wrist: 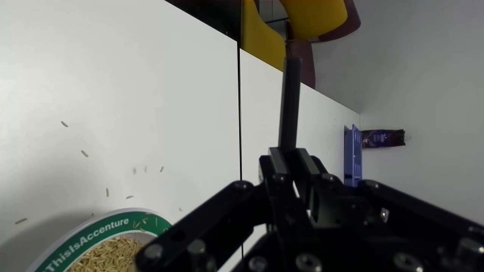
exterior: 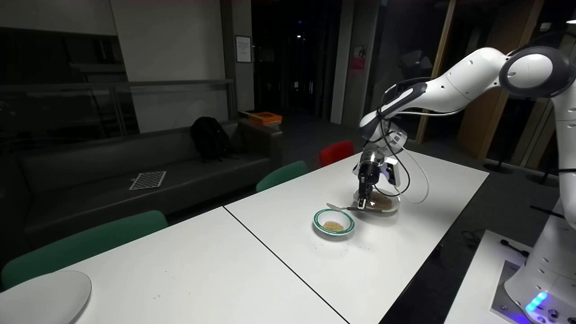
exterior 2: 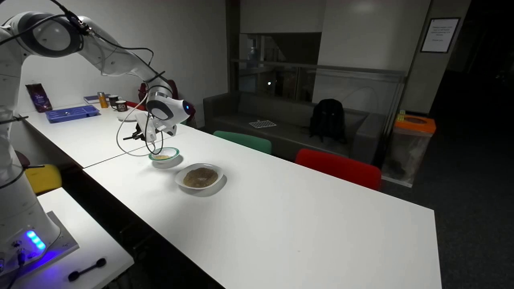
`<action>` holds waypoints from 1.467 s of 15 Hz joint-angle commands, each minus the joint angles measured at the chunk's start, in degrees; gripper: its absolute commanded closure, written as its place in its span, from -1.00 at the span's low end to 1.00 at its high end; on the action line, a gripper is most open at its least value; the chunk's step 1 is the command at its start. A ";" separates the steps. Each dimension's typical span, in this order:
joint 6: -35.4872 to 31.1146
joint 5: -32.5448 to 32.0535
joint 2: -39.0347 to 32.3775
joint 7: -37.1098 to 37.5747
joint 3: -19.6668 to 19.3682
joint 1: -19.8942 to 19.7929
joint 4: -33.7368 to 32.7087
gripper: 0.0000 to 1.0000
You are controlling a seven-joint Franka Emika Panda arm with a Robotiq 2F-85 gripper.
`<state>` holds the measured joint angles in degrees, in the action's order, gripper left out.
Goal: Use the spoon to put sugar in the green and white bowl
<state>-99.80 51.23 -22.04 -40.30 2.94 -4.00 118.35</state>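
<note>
Gripper [wrist: 292, 156] clenches spoon [wrist: 290, 104], green-and-white bowl [wrist: 124, 216] at its eight o'clock in wrist view; likely pouring; tilting should follow.

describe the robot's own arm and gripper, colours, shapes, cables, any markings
The Franka Panda arm is white with rounded links and dark grey joint rings. Black cables and a pale cable loop outside it. A blue light strip glows on the base. The Robotiq gripper is black, with angular linkages, round metallic screw heads and dark grey fingertips. No lettering is legible on either.
</note>
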 commanded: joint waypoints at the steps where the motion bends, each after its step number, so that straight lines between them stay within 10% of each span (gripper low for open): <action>1: 2.92 1.44 -0.19 -2.27 -0.07 -0.74 -1.14 0.94; 22: 12.20 1.72 -10.10 -3.68 -1.77 -3.98 -11.37 0.94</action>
<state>-91.65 51.55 -29.92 -43.88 1.11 -6.22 110.46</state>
